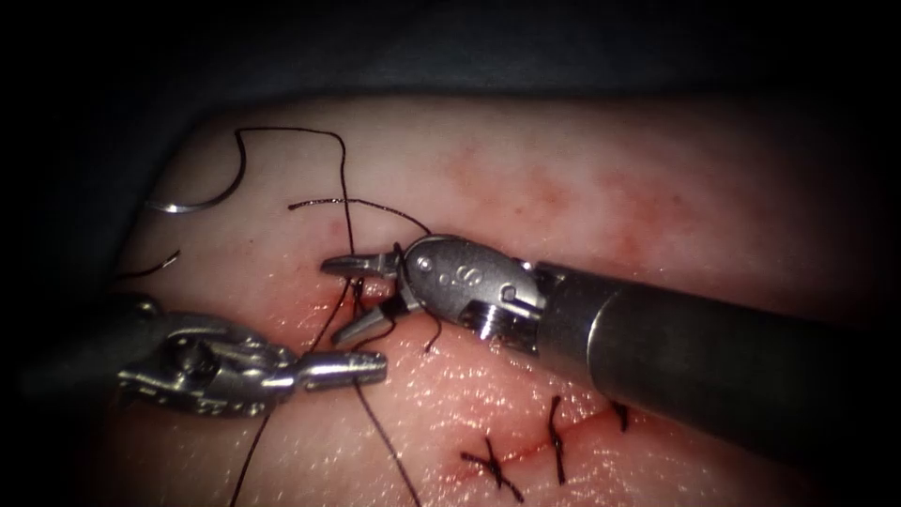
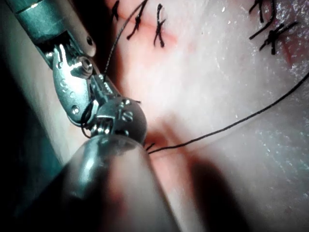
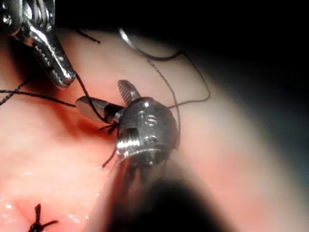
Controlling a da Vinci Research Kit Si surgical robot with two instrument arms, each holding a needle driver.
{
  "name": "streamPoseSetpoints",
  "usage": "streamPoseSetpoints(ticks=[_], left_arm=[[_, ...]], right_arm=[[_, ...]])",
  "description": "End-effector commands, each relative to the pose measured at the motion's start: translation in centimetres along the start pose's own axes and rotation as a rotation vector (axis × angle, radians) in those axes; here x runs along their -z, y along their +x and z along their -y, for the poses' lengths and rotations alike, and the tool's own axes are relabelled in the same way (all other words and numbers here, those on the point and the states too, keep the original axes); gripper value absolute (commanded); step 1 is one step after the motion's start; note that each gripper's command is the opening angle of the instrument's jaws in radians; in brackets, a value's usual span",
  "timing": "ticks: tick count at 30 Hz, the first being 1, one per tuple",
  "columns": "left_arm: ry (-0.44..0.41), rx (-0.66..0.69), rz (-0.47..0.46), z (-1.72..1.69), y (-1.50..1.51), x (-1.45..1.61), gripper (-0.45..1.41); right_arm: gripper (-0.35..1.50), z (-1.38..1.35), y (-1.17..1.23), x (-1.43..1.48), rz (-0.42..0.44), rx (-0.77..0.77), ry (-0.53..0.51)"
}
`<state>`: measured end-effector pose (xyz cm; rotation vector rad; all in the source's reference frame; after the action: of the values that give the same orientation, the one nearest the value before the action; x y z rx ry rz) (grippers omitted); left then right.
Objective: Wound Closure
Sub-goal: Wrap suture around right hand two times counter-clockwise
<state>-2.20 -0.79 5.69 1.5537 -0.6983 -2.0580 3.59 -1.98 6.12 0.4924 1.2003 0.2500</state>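
My right tool [image 1: 336, 300] comes in from the right, its jaws open over the cut [image 1: 375, 329] and holding nothing. Dark thread [image 1: 345, 202] runs between them and loops around the tool's head [image 3: 145, 123]. My left tool [image 1: 375, 366] lies low on the left, its jaws shut on the thread beside the right tool's lower jaw; its shut jaws [image 3: 67, 79] also appear in the right wrist view. The curved needle [image 1: 197, 199] lies free on the tissue [image 1: 582, 178] far left of the cut, not in the tissue. A short thread tail [image 1: 357, 202] rests above the right tool.
Three finished stitches [image 1: 556, 441] cross the cut at the lower right; they appear again as dark stitches [image 2: 159, 31] in the left wrist view. Red fluid [image 1: 310, 310] wets the tissue around the jaws. A long thread strand [image 2: 231, 124] trails across the tissue.
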Motion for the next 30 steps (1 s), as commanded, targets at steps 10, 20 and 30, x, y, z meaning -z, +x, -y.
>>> streamPoseSetpoints(ticks=[10,20,30], left_arm=[[-0.158,-0.026,-0.162,0.14,-0.41,0.05,-0.45],[-0.263,-0.038,-0.249,0.07,-0.81,-0.02,-0.45],[-0.271,-0.036,-0.096,0.01,-1.21,-0.02,-0.45]], right_arm=[[0.88,-0.26,-0.03,-0.03,-0.043,-0.159,0.321],[0.79,-0.33,-0.2,-0.05,-0.069,-0.296,0.52],[0.64,-0.14,-0.2,0.01,-0.162,-0.371,0.633]])
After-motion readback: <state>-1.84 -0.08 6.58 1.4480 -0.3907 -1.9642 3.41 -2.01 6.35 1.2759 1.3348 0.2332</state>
